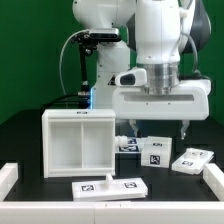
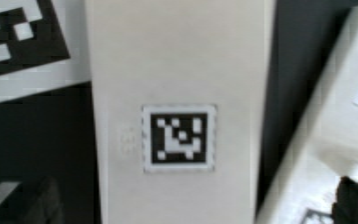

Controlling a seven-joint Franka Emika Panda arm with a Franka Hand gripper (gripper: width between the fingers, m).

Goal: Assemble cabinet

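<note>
Cabinet [image 1: 78,142]: upright, at the exterior view's left.
Gripper [image 1: 160,127]: hangs over the tagged panels [image 1: 156,152]; open.

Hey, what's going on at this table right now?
The robot's end effector hangs open, holding nothing, above small flat white tagged panels lying on the black table. The large white plastic box-shaped cabinet body stands apart from it, toward the exterior view's left, open side facing the camera. The wrist view looks down on one tagged white panel.
</note>
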